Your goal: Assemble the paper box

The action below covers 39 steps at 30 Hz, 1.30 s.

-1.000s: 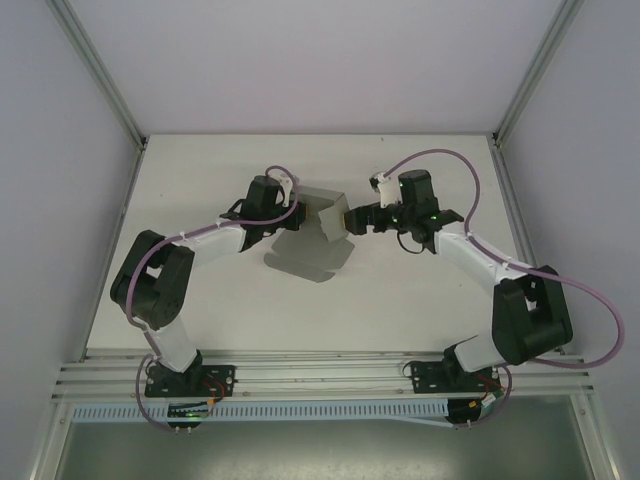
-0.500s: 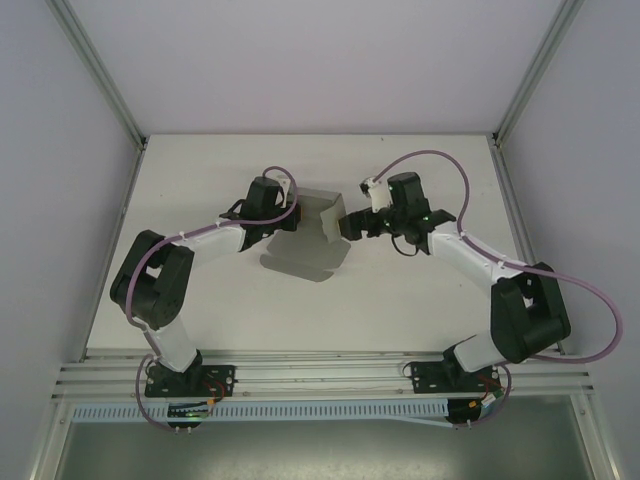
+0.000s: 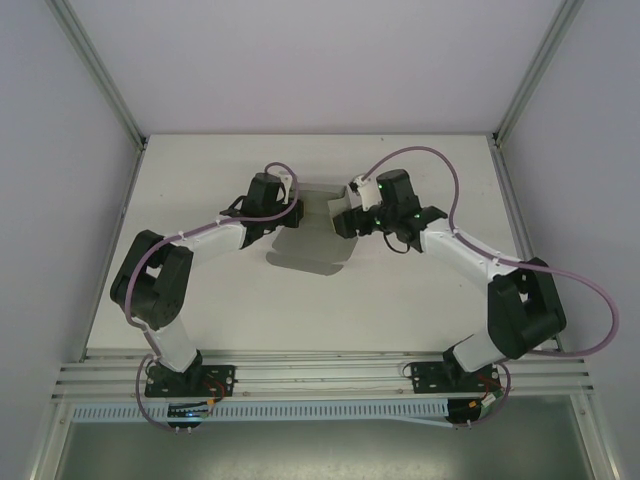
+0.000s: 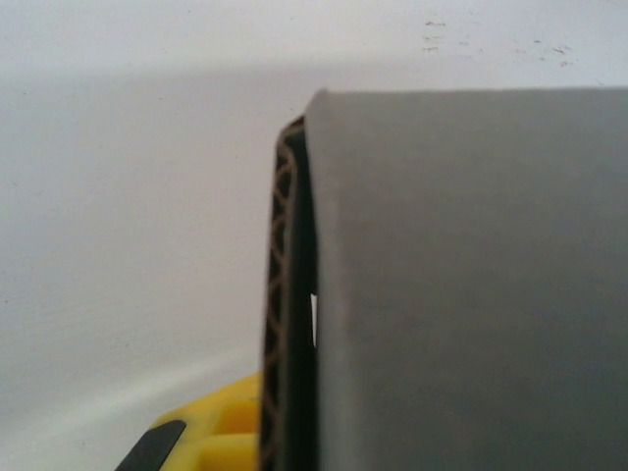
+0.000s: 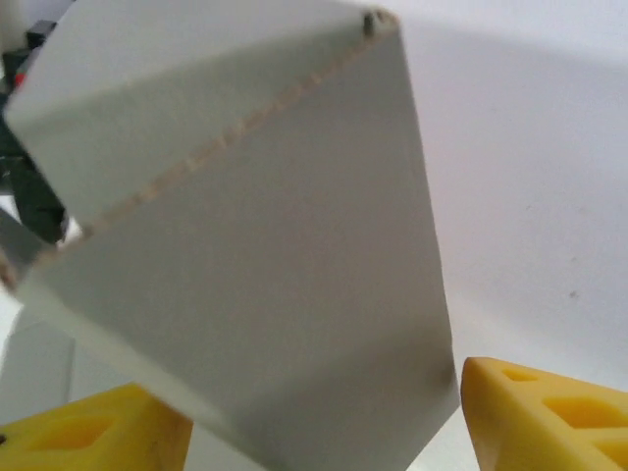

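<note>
Overhead, white table (image 3: 400, 300), pale walls (image 3: 300, 60); left pincer (image 3: 291, 216) clenched on paper box (image 3: 310, 252); right pincer (image 3: 343, 218) released

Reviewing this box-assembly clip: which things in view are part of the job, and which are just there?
Job:
- paper box
- left end effector, pinching its edge
- right end effector, open around a flap

Just there:
- table
- purple cables
- aluminium rails

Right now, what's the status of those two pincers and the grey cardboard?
Left pincer shut on the paper box, left side. Right pincer open, straddling a raised flap. Box partly folded, on white table. Nothing blocking seen.
</note>
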Available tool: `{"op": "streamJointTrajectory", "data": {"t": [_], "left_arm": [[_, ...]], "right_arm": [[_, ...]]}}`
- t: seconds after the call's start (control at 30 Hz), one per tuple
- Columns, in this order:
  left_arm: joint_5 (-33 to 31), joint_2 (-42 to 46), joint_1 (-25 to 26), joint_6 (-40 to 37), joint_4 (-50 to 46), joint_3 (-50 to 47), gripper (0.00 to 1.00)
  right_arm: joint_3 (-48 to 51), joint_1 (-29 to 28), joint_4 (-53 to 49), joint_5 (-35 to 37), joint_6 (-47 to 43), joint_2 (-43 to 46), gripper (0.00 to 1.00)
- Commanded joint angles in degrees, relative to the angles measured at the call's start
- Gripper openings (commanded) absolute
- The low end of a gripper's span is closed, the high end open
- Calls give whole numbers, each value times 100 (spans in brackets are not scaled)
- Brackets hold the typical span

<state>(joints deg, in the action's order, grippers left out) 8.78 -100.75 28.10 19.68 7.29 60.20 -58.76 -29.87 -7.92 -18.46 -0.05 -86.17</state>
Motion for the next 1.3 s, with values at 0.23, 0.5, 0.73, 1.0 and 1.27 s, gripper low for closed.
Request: {"op": "streamJointTrajectory", "data": {"t": [0.23,0.5,0.73,1.0,1.27], "left_arm": [[-32,126,133,-222,-49,87,0],[-66,178,189,-141,-21,75,0],[-551,210,308,-25,-254,178,0],[-1019,465,451,151,-579,302,0],[-1064,504,450,185,-618,316,0]], "right_arm": [[-456,-527,408,2226,128,-523,45],[-698,-757,384,3375,682,-931,25],[-1076,-879,-318,5004,1169,-1278,8],[-1459,-877,-1136,7003,2098,-1802,0],[-762,-883,306,6829,2004,-1399,0]]}}
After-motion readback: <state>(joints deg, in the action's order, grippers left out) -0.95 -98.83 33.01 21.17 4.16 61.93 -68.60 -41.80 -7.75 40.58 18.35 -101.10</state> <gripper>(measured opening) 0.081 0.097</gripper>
